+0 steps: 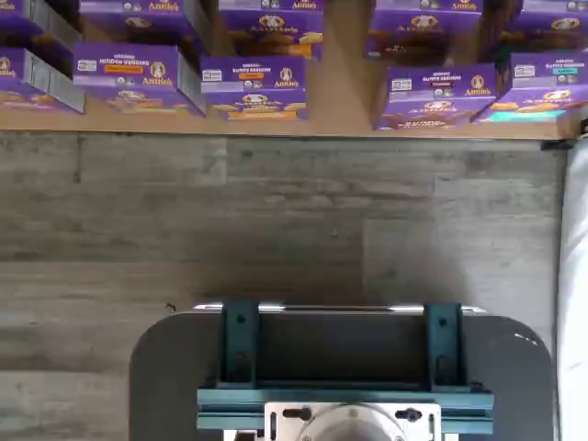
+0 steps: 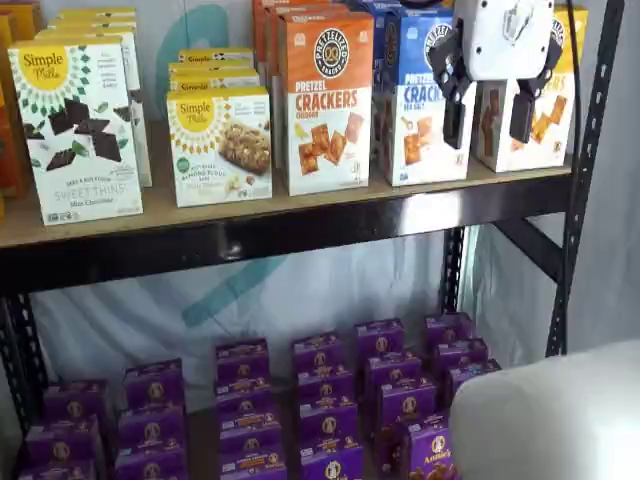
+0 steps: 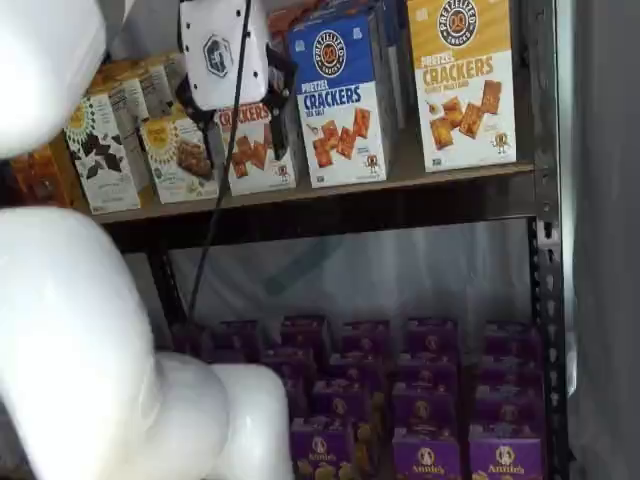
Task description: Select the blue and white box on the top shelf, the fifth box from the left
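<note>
Blue and white box (image 3: 340,100) stands upright on the top shelf (image 2: 300,225), label facing you; you can read "PRETZEL CRACKERS" in blue over the white lower half with its orange squares. In both shelf views it sits between the orange-topped box (image 2: 325,100) and the yellow-topped box (image 3: 463,80), with more boxes of the same kind stacked behind it.

Gripper (image 2: 492,110) — white body, two black fingers (image 2: 453,115) pointing down — hangs in front of the shelf's front row. You see a plain gap between the fingers, and nothing sits in that gap: it is open and empty. In that shelf view it overlaps the right edge of the blue and white box (image 2: 420,105) and the yellow-topped box beside it. From the other fixed camera the gripper body (image 3: 222,50) covers the orange-topped box instead, with a black cable (image 3: 215,200) dropping below it, so how near it stands to the shelf you cannot tell; no contact with any box shows.

Left part of the shelf: Simple Mills boxes (image 2: 80,130), one showing dark squares, one showing a bar.

Lower level — rows of small purple boxes (image 2: 320,400), seen in both shelf views. Your wrist view shows these same purple boxes (image 1: 253,87) from above on a tan board, then grey wood-grain floor (image 1: 276,230), and the dark mount with teal brackets (image 1: 340,349). White arm segments (image 3: 80,340) fill a shelf view's near side.
</note>
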Robot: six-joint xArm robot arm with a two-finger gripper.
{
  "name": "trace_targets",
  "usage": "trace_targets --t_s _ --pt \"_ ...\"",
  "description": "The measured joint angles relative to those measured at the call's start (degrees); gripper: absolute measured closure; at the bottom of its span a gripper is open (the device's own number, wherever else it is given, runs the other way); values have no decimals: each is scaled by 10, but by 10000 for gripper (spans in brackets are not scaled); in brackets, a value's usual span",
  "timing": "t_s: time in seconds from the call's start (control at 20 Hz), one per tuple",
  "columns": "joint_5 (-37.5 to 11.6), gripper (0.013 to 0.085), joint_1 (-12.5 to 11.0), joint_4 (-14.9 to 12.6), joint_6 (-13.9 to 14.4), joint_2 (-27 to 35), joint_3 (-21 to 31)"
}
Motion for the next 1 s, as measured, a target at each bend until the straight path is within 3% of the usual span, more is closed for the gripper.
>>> trace_targets --t_s 0.1,0.25,0.55,0.85,1.0 --pt "-5 130 -27 29 -14 -4 4" --pt "-10 130 -35 42 -18 -7 7" --pt "-28 130 -17 25 -9 -11 13" --pt "-75 130 -1 0 -2 9 8" --pt "-102 130 -3 -9 -7 33 -8"
